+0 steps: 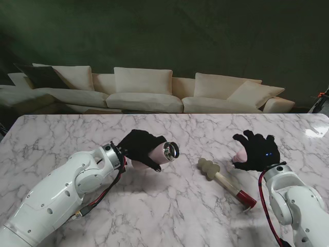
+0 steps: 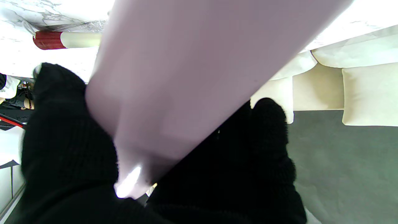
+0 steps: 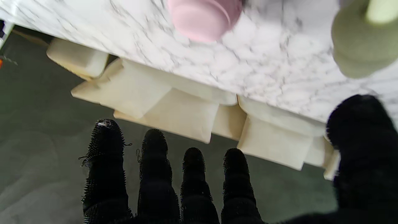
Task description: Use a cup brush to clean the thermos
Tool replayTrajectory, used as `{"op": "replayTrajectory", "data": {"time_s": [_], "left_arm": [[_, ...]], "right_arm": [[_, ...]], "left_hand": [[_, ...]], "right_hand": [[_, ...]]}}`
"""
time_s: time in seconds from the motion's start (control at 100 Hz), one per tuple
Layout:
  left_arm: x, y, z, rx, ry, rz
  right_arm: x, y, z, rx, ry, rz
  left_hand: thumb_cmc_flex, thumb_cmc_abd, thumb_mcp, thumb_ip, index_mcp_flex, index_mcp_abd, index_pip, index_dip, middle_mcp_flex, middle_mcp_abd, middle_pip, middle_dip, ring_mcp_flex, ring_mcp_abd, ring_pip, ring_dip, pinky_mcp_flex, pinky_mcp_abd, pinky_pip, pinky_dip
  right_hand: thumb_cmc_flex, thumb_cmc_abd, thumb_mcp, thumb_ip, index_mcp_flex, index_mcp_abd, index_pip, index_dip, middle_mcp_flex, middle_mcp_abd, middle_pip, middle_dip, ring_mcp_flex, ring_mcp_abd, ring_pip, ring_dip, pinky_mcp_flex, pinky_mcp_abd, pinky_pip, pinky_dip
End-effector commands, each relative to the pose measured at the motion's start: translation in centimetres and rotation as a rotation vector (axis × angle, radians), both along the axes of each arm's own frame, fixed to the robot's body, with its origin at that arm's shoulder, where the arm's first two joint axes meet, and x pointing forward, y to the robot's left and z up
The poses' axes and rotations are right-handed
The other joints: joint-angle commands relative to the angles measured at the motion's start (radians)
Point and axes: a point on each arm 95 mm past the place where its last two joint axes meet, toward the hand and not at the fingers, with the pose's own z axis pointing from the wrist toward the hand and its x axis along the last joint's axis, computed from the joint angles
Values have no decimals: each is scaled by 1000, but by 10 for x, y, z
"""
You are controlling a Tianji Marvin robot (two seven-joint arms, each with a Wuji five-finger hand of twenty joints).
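Thermos (image 1: pixel 163 152) was gripped by the left hand (image 1: pixel 139 146), its steel mouth turned toward the right hand (image 1: pixel 257 151). Cup brush (image 1: pixel 226 183) was left on the table (image 1: pixel 169 206) between both hands, and the right hand was spread, nothing grasped, with a pink lid (image 1: pixel 239 156) just beside it.

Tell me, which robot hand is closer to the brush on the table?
Right. The right hand, open, hovers just right of the brush, not touching. The left hand sits farther left, gripping the thermos.

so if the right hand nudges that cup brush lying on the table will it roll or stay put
The cup brush lies flat on the smooth marble table with a round handle, so it would probably roll or skid if nudged sideways. Its lumpy sponge head looks soft and may slow the rolling. The handle looks stiff enough to lift by one end.
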Motion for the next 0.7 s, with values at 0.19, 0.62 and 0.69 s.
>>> {"op": "replayTrajectory", "data": {"time_s": [0.19, 0.62, 0.69], "left_arm": [[1, -3, 2, 2, 0, -8], [1, -2, 0, 3, 1, -1], [1, -2, 0, 4, 2, -1]], "right_arm": [[28, -20, -12, -73, 81, -31], [49, -23, -49, -43, 216, -71], [51, -23, -55, -38, 231, -80]], "left_hand": [[467, 233, 350, 66, 72, -222, 84, 24, 4, -40, 31, 20, 80, -79, 215, 67, 3, -117, 64, 22], [467, 233, 348, 66, 71, -222, 83, 26, 3, -40, 31, 20, 80, -79, 216, 67, 2, -115, 66, 21], [467, 234, 348, 66, 71, -222, 83, 26, 3, -40, 32, 20, 80, -79, 216, 67, 1, -114, 67, 21]], "right_hand": [[-26, -92, 32, 30, 20, 16, 62, -35, -14, 46, 71, 26, 2, -38, 71, 42, 1, -160, 8, -49], [-97, -79, 60, 14, 46, 25, 81, -28, -3, 48, 96, 36, 7, -47, 103, 54, -1, -174, 24, -49], [-99, -81, 69, 10, 45, 23, 80, -29, 2, 49, 110, 41, 19, -56, 129, 71, 9, -185, 40, -43]]}}
